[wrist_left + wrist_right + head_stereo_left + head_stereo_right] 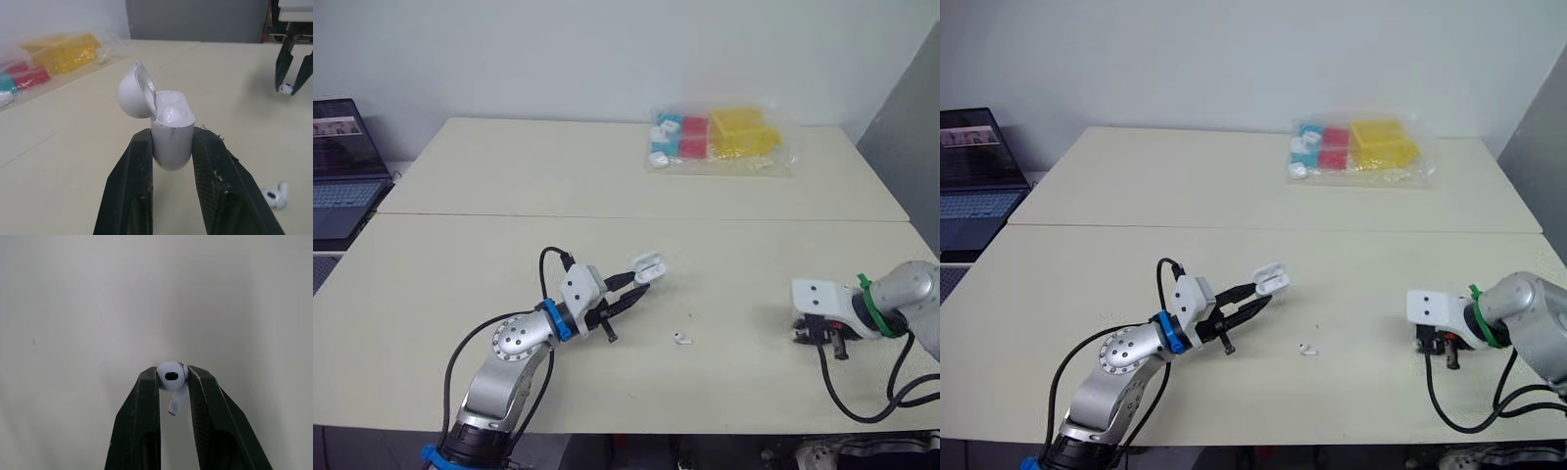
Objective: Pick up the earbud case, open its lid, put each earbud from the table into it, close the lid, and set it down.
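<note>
the left end effector (pixel 173 143) is clamped on the earbud case (pixel 171 129), its two black fingers (pixel 142 161) pressing the lower half of the white body from either side. the case is held off the desk (pixel 489 284), above the middle of the near half. the right end effector (pixel 172 382) is nearly closed and pinches an earbud (pixel 170 375) by its round head, with the stem hanging down between the fingertips.

the left wrist view gives the detail the head views lack. the lid (pixel 133 92) is hinged back and wide open, and the top of the case faces the camera. whether anything sits in its wells cannot be told.

the head views give the layout. a second earbud (pixel 682 339) lies loose on the desk between the two arms, nearer the left end effector. a plastic bag (pixel 720 142) of coloured boxes lies at the far side, and a laptop (pixel 342 166) is off the desk's left edge.
</note>
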Motion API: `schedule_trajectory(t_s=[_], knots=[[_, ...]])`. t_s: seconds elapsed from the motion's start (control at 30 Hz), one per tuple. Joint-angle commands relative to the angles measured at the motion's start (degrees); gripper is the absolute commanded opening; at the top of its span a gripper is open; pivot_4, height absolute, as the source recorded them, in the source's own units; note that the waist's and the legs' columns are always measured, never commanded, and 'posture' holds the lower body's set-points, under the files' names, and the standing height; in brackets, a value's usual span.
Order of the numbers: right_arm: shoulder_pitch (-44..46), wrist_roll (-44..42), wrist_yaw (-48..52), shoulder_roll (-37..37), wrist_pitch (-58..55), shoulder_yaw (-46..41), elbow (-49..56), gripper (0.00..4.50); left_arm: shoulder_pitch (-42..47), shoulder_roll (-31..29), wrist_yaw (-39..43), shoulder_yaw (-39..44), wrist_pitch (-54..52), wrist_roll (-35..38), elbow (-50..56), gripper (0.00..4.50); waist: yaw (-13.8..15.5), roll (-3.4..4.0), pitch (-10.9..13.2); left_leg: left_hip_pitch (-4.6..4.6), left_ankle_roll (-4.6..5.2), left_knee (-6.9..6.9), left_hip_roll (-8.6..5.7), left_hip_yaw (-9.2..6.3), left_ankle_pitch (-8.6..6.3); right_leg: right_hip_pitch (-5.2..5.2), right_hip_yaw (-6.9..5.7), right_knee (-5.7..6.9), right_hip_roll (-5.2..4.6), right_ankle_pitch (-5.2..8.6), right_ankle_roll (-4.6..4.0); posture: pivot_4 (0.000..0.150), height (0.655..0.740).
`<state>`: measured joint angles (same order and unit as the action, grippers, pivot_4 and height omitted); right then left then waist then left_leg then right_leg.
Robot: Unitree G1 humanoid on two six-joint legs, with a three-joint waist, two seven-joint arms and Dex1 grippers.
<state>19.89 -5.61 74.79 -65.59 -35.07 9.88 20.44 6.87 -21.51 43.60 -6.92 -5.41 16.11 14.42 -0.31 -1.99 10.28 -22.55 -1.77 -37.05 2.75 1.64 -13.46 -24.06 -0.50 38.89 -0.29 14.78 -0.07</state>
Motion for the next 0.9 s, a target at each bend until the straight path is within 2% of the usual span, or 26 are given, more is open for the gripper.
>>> schedule_trajectory(t_s=[0.03, 0.1, 0.2, 0.4, 0.67, 0.9], knots=[[4.8, -9.1, -3.3, 6.5, -3.9, -8.1, 4.6, 0.45, 0.9, 1.0, -1.1, 0.8, -0.7, 2.4, 3.6, 0.78, 0.0, -0.04, 0.0, 0.01, 0.0, 0.0, 0.02, -0.02, 0.0, 0.01, -0.01, -0.01, 0.02, 0.0, 0.0, 0.15, 0.74], [6.5, -13.1, -5.8, 10.3, -7.5, -10.6, 6.7, 0.45, 1.3, 1.4, -1.4, 0.8, -1.7, 3.0, 4.0, 0.78, 0.1, -0.04, 0.0, -0.02, 0.0, 0.0, 0.03, -0.05, 0.0, 0.02, -0.02, 0.0, 0.05, 0.0, 0.0, 0.15, 0.74], [7.1, -19.7, -13.6, 21.5, -5.9, -15.5, 10.3, 0.45, 3.2, 2.5, -2.4, 1.0, -4.8, 4.9, 4.5, 0.78, 0.2, -0.06, 0.0, -0.11, 0.0, 0.0, 0.03, -0.13, 0.0, 0.02, -0.07, -0.04, 0.05, 0.0, 0.0, 0.15, 0.74], [8.7, -22.4, -26.3, 34.9, -5.0, -14.2, 13.4, 0.45, 6.8, 1.9, -1.2, 1.1, -10.0, 8.5, 5.1, 0.78, 0.2, -0.05, 0.0, -0.18, 0.0, -0.05, -0.02, -0.1, 0.0, -0.02, -0.03, -0.02, 0.0, -0.02, 0.04, 0.15, 0.74], [7.6, -23.0, -33.5, 41.2, -3.1, -12.2, 11.1, 0.45, 9.7, 1.2, -1.3, 2.0, -15.7, 12.9, 7.7, 0.78, 0.1, -0.05, 0.0, -0.17, 0.0, -0.03, 0.0, -0.14, 0.0, -0.02, -0.05, -0.01, 0.03, -0.02, 0.03, 0.15, 0.74], [6.4, -21.0, -34.1, 41.5, 2.1, -9.4, 8.3, 0.45, 10.7, 1.5, -2.6, 3.1, -18.3, 14.9, 8.4, 0.78, 0.1, -0.05, 0.0, -0.16, 0.01, -0.02, 0.0, -0.13, 0.0, -0.02, -0.03, -0.02, 0.03, -0.02, 0.03, 0.15, 0.74]])
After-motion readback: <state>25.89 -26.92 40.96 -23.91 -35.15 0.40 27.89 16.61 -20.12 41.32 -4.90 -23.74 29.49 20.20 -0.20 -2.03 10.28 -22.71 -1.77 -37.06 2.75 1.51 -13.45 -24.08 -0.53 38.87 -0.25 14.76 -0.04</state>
